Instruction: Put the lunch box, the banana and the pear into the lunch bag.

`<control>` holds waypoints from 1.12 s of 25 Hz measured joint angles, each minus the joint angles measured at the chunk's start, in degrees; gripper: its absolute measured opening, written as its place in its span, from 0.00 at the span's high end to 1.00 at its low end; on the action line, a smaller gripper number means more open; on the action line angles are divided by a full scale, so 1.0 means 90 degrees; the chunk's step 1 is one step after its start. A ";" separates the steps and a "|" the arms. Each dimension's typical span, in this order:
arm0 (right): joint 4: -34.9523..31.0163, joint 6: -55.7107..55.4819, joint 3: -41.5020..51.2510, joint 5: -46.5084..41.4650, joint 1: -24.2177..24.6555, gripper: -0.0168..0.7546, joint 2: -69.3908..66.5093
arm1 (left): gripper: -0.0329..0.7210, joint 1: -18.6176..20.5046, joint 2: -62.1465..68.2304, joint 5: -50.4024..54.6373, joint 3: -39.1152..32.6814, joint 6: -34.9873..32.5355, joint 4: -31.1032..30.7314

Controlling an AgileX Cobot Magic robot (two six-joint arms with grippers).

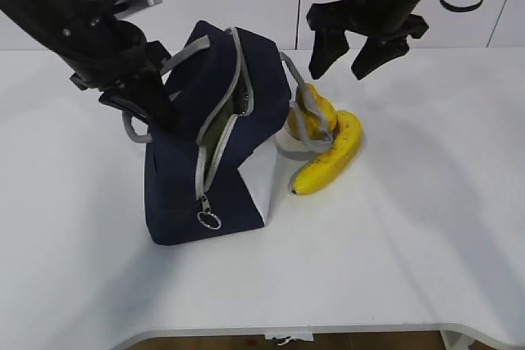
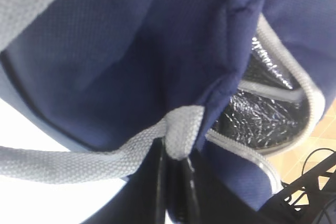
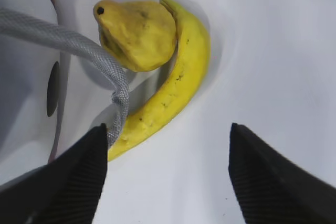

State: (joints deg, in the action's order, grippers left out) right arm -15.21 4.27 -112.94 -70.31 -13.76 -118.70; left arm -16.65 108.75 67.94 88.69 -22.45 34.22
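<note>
The navy lunch bag [image 1: 184, 178] stands tilted on the white table, zipper open, ring pull [image 1: 209, 220] hanging low. A sage-green patch in the opening looks like the lunch box [image 1: 216, 133] inside. My left gripper [image 1: 152, 112] is shut on the bag's grey handle [image 2: 178, 129] and holds that side up; the silver lining [image 2: 262, 116] shows. The pear [image 1: 312, 114] and banana [image 1: 332, 153] lie together on the table against the bag's right side, under the other grey handle [image 3: 79, 43]. My right gripper [image 1: 343, 59] hangs open above them, with pear [image 3: 139, 35] and banana [image 3: 173, 87] ahead of its jaws [image 3: 167, 129].
The bag's white side panel [image 3: 31, 77] fills the left of the right wrist view. Bare white table [image 1: 426, 227] lies to the right and front of the fruit. The table's front edge [image 1: 328, 329] runs along the bottom.
</note>
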 joint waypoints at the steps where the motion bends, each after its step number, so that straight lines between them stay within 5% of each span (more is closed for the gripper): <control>1: 0.0226 -0.0117 0.0016 0.0000 0.0000 0.26 0.0054 | 0.95 0.0000 0.0000 0.0027 0.0000 0.0000 -0.0076; 6: 0.1176 -0.0792 0.0183 -0.0042 0.0000 0.26 0.0345 | 0.95 0.0000 0.0000 0.0065 0.0000 0.0000 -0.0255; 28: 0.1555 -0.3559 0.0245 -0.0042 0.0000 0.26 -0.0704 | 0.95 0.0000 0.0000 0.0079 0.0000 0.0000 -0.0416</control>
State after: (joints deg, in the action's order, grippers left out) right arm -1.21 -27.76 -110.74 -70.69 -13.76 -125.04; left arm -16.65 108.75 68.65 88.69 -22.45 30.47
